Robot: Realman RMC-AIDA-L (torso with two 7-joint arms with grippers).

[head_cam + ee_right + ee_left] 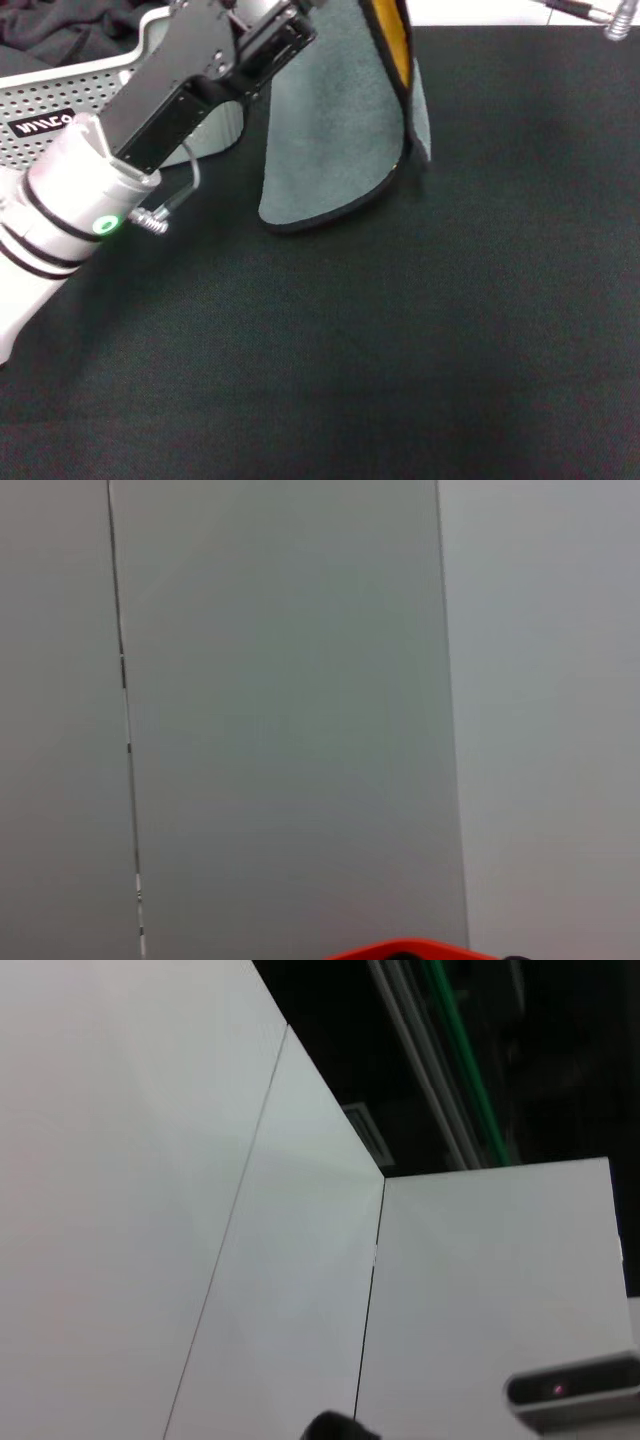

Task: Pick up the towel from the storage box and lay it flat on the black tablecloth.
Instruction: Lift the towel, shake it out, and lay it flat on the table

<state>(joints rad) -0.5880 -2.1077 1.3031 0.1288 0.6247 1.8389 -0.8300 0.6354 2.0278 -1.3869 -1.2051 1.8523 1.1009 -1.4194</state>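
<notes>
Not much room to see from my end. Looking up through the left wrist cam I get pale panels with thin dark seams, meeting a dark gap where a green strip and a light rail run diagonally. There's a small grille-like vent at the panel edge, and a pale device with a dark lens strip low in the corner. The right wrist cam is grey panels with two seams, evenly lit, and something bright red at the bottom edge. Head cam shows a sliver of white surface along the far edge.
</notes>
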